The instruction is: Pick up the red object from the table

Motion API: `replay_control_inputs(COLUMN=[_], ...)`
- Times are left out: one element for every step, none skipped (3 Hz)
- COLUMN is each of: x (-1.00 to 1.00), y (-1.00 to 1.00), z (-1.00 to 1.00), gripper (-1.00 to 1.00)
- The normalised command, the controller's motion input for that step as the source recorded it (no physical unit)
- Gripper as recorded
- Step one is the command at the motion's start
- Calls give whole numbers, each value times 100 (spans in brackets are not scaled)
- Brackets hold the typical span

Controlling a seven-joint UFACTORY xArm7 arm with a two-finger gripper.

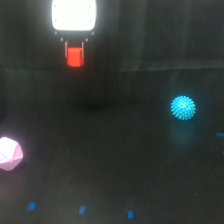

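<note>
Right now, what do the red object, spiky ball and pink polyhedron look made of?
Red object: probably matte plastic or foam; flat, even colour, no glare. Spiky ball: likely soft rubber, judging by its fine bristly spikes. Pink polyhedron: hard plastic or folded paper; crisp, pale facets. The picture is too blurry to be sure.

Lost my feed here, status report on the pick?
Gripper shut on the red object, lifted off the table. Cyan spiky ball and pink polyhedron well clear.
</note>
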Motion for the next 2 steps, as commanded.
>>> replay_control_inputs(x=[-23,-49], y=[4,-4], z=[-40,-17], gripper=[-100,-100])
